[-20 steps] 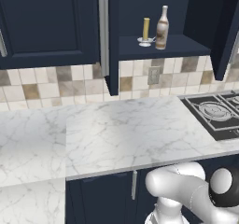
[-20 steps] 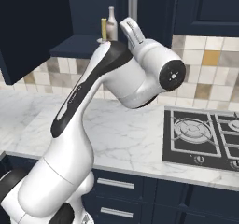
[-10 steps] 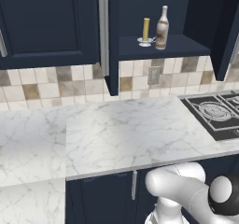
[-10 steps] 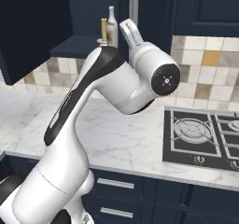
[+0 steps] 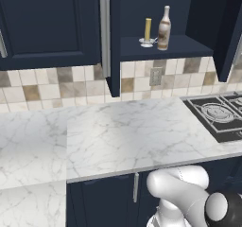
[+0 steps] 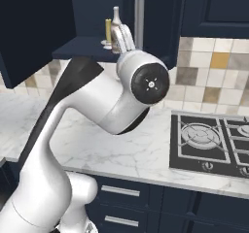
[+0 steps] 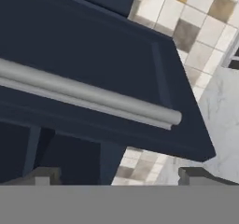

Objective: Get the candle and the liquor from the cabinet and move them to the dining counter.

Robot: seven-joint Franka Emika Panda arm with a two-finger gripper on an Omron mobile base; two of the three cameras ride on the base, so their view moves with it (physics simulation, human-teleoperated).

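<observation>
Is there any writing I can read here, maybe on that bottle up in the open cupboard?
No text can be read.
The liquor has a pale label, too small and blurred to read.
The candle and the cabinet carry no writing.

Candle (image 5: 148, 30) – short pale-yellow cylinder on white saucer, upright in open navy cabinet (image 5: 156, 48); liquor (image 5: 164, 28) – brownish bottle, upright, just right of candle.
</observation>
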